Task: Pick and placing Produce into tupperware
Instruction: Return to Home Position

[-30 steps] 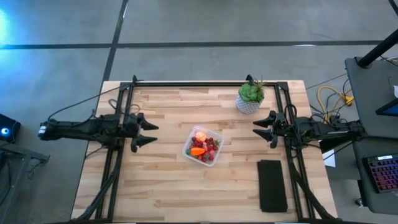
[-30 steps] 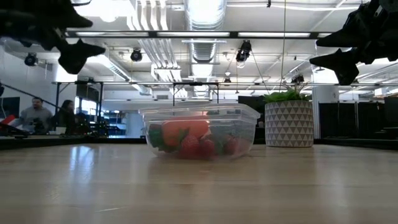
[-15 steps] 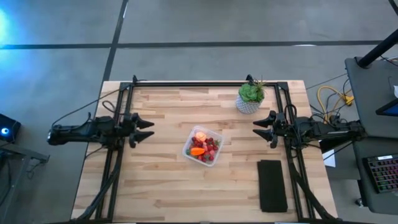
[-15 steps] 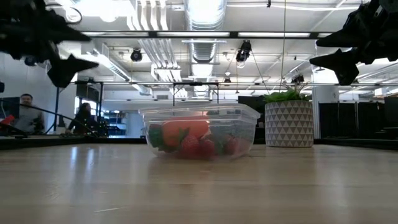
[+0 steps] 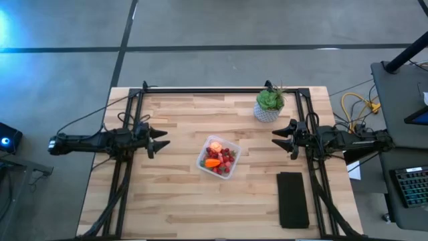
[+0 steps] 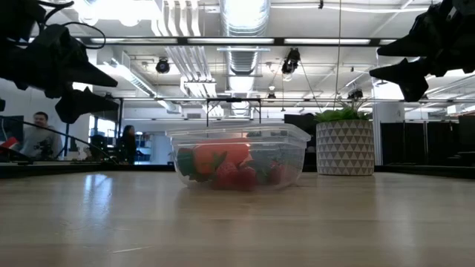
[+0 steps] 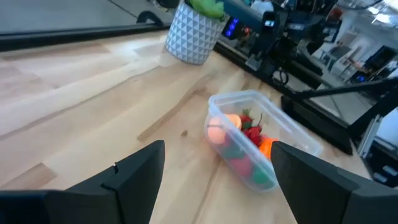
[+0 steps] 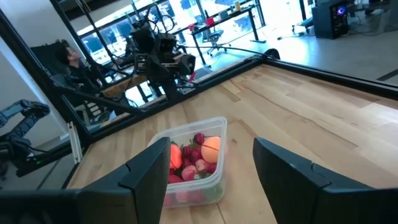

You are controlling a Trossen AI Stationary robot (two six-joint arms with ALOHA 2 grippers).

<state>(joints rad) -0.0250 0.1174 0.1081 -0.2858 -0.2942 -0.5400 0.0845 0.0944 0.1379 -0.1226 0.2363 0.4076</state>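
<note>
"High view first: where does everything sit?"

"The tupperware (image 5: 234,163) stands near the middle of the desk (image 5: 167,201), a little right of centre. The produce (image 5: 217,158) lies inside it: red pieces, an orange carrot-like piece and a pink-orange round fruit. A potted plant (image 5: 269,105) stands toward the desk's upper right in that picture, and a black slab (image 5: 293,199) lies toward its lower right."

"And the hands?"

"The left hand (image 5: 162,138) hangs over the desk's left side, well apart from the box. The right hand (image 5: 275,139) hangs over the right side, between plant and slab. Both point inward."

"Open or closed?"

"Each has its 2 fingers spread wide and grips nothing. The wrist views make it plain: each looks out between its own parted fingers, with the box on the desk beyond and the other arm farther off."

"What does the low view add?"

"Height. Both hands hang well above the desk, higher than the box's rim. It also sees into the room behind: a person (image 6: 35,135) at the far left and a second person (image 6: 127,141) nearer the box, neither of whom shows from above. The slab shows from above but not in the low view."
</note>
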